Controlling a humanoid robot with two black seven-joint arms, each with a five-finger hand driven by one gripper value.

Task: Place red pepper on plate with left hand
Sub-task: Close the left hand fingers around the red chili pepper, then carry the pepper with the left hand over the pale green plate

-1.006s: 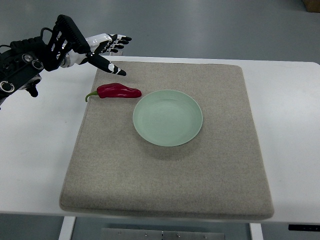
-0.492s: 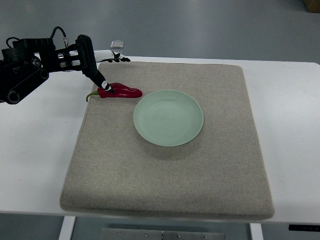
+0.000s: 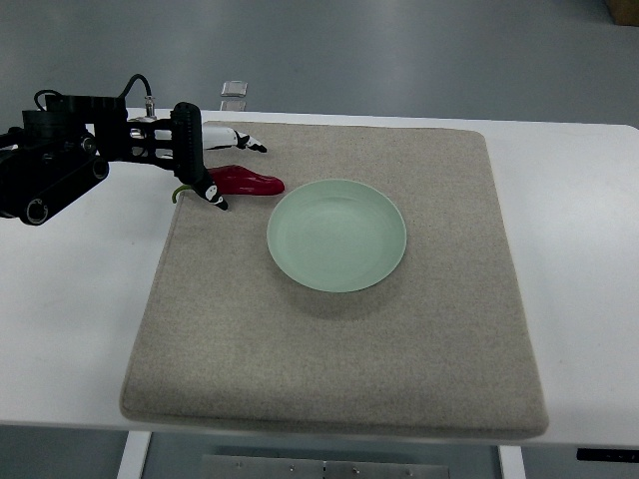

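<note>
top view | left hand [image 3: 212, 168] – fingers straddling red pepper [image 3: 246, 181], grip unclear | plate [image 3: 336, 236] just right

Robot test lab, plain white desk [image 3: 80, 329] on metal legs, grey felt mat [image 3: 329, 349] laid as work area, bare grey floor [image 3: 399, 50] (nothing homely around)

— What's the left arm [image 3: 60, 165] made of?
— Black blocky housings with round silver fittings, and a thin black cable looping over the top.
— And the left hand [image 3: 205, 160]?
— Black palm, white finger segments ending in black tips.
</note>
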